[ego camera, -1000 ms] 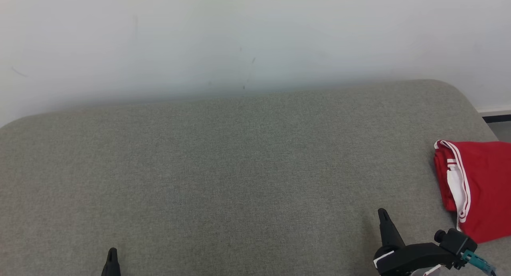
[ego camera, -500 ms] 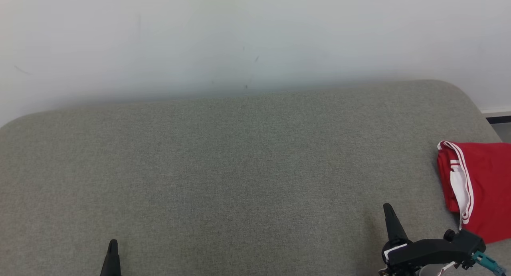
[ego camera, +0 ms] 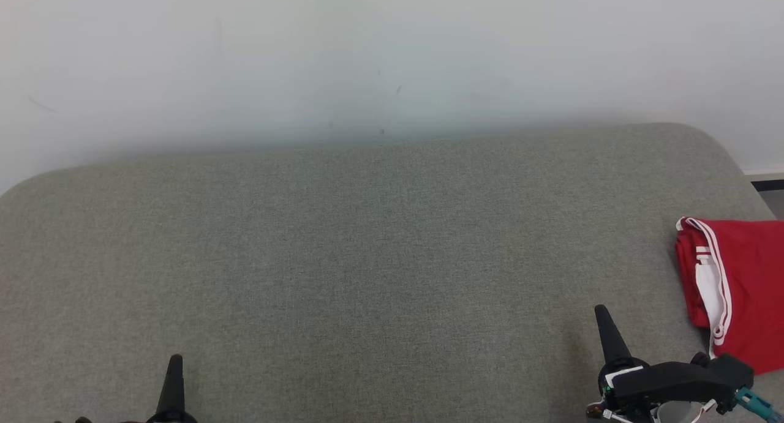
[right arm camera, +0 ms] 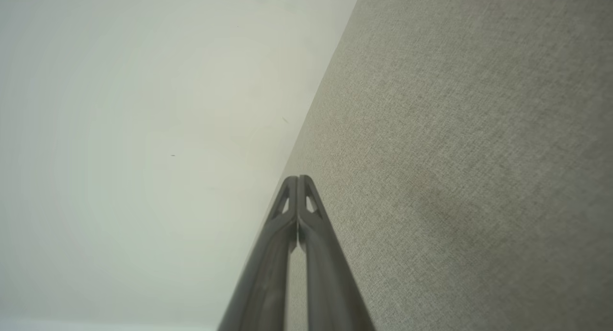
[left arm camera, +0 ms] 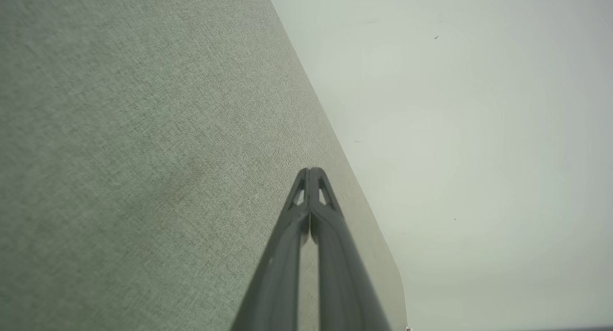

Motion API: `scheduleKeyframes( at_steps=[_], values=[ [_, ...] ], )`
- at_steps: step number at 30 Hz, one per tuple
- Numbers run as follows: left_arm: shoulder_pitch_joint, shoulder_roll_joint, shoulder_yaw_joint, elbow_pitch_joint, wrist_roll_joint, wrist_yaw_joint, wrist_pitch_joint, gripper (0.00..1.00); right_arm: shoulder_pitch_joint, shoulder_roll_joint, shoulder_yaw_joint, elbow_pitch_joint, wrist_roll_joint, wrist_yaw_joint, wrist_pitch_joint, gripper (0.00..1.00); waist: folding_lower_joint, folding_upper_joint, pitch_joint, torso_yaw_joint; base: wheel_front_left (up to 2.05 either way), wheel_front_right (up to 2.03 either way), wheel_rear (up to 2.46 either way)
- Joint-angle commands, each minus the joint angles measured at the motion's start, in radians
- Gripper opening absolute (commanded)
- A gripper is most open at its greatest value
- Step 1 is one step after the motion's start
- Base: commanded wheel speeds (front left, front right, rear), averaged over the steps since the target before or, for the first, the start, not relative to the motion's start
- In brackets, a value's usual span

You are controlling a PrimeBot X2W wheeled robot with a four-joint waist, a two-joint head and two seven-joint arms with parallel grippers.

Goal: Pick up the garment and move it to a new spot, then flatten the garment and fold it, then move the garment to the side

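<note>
Hidden: red garment (ego camera: pixel 744 288) was cut off at the right edge, lay on grey fabric surface (ego camera: pixel 367 258) | left gripper (ego camera: pixel 175 360): jaws were closed, empty | right gripper (ego camera: pixel 601 313): jaws were closed (holding nothing), near the garment but apart.

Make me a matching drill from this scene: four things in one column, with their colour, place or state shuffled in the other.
Things:
1. garment
2. left gripper
3. right gripper
4. wall

Descriptions, by the head view:
A. shut, at the lower left
B. pale, across the top
C. red with white stripes, at the far right
D. shut, at the lower right, close to the garment

Pairs: 1-C, 2-A, 3-D, 4-B
</note>
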Motion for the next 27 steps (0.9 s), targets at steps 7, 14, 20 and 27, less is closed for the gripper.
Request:
scheduleKeyframes(
  at_steps=[7,14,20,27],
  values=[
    [-0.028,0.006,0.005,-0.018,-0.090,-0.005,0.021,0.00,0.003,0.001,-0.014,-0.029,0.092,-0.002,0.021,0.00,0.0000,0.0000,0.001,0.005,0.00,0.00,0.00],
    [-0.036,0.006,0.006,-0.023,-0.144,-0.008,0.036,0.00,0.005,0.001,-0.021,-0.040,0.149,-0.002,0.035,0.00,0.0000,0.0000,0.003,0.009,0.00,0.00,0.00],
    [-0.042,0.006,0.007,-0.028,-0.195,-0.011,0.049,0.00,0.007,0.001,-0.028,-0.052,0.203,-0.002,0.048,0.00,0.0000,0.0000,0.004,0.013,0.00,0.00,0.00],
    [-0.047,0.006,0.008,-0.033,-0.251,-0.011,0.063,0.00,0.009,0.001,-0.036,-0.064,0.262,-0.002,0.063,0.00,0.0000,0.0000,0.005,0.017,0.00,0.00,0.00]
  ],
)
